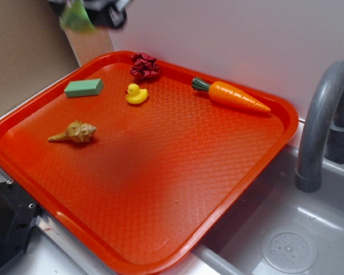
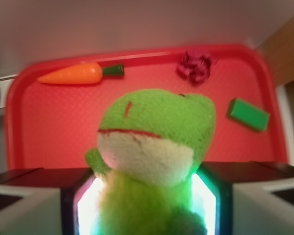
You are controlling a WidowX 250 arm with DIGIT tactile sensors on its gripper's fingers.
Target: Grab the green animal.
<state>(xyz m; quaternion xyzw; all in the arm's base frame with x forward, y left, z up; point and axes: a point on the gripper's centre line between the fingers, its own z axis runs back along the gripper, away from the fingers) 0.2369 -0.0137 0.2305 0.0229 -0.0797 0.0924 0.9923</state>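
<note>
The green animal [image 2: 157,147], a fuzzy lime-green plush with a whitish patch, fills the middle of the wrist view. My gripper [image 2: 147,205] is shut on its body, a lit pad pressing on each side. In the exterior view the gripper [image 1: 94,11] hangs high above the tray's far left corner, blurred, with the green animal [image 1: 75,17] held in it, well clear of the tray.
On the orange-red tray [image 1: 160,189] lie a pale-green block [image 1: 83,87], a yellow rubber duck [image 1: 136,94], a crumpled dark-red thing [image 1: 144,66], an orange carrot [image 1: 232,95] and a tan seashell [image 1: 74,132]. A grey faucet [image 1: 324,120] and sink [image 1: 286,240] stand at the right.
</note>
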